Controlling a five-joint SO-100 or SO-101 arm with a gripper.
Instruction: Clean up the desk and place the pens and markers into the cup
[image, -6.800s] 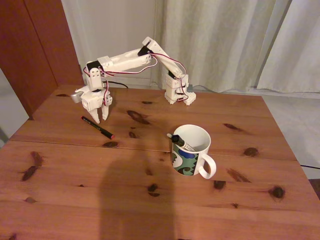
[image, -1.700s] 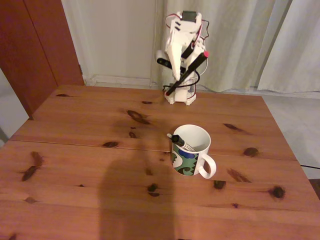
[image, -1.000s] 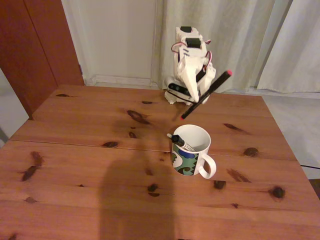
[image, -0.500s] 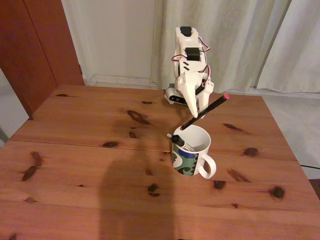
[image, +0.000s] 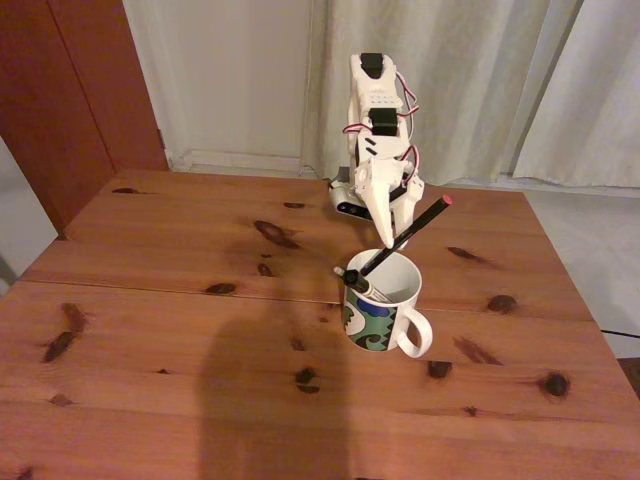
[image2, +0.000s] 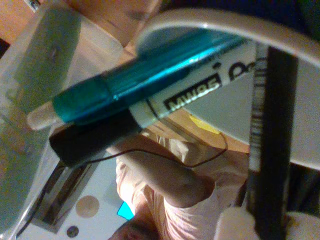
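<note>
Pen axis: black pen slants, red tip up-right, lower end inside the cup.
Pen look: thin, black, red-tipped.
End effector: closed around the pen's middle, above the cup.
Surroundings: white marker leans on the cup's left rim; teal pen beside it; cup stands mid-desk.

A: Where does the fixed view stand?

B: Off the near edge of the worktop, raised, looking down and across it to the arm and the curtains behind. It takes in nearly the whole top.

A: And the wrist view?

B: It rides right at the tool, looking along it, pressed close to the cup rim.

A: What do they share?

B: The cup, the white marker leaning in it, and the black pen.
</note>
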